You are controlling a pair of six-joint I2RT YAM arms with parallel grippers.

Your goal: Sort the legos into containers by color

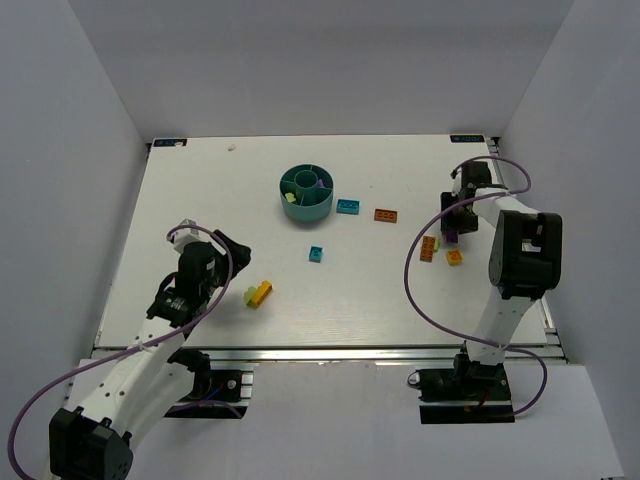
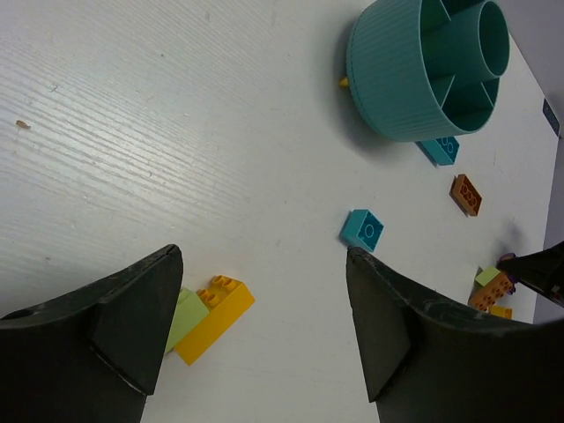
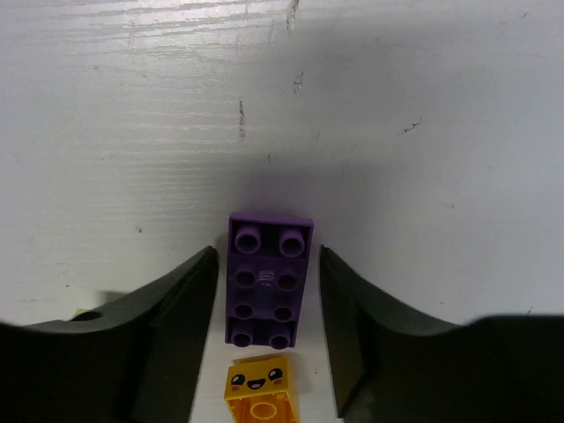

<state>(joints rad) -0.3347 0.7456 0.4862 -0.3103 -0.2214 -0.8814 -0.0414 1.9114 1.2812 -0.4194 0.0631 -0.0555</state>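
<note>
The round teal divided bowl stands at the table's back centre and shows in the left wrist view. My right gripper is open, low over the table. Its fingers straddle a purple brick with a small gap on each side. A yellow smiley brick lies just in front of the purple one. My left gripper is open and empty, above bare table. A yellow brick joined to a lime green one lies by its left finger, and a small teal brick lies by its right fingertip.
A flat teal brick and an orange brick lie right of the bowl. Another orange brick lies beside the right gripper. Small pieces sit in some of the bowl's compartments. White walls enclose the table.
</note>
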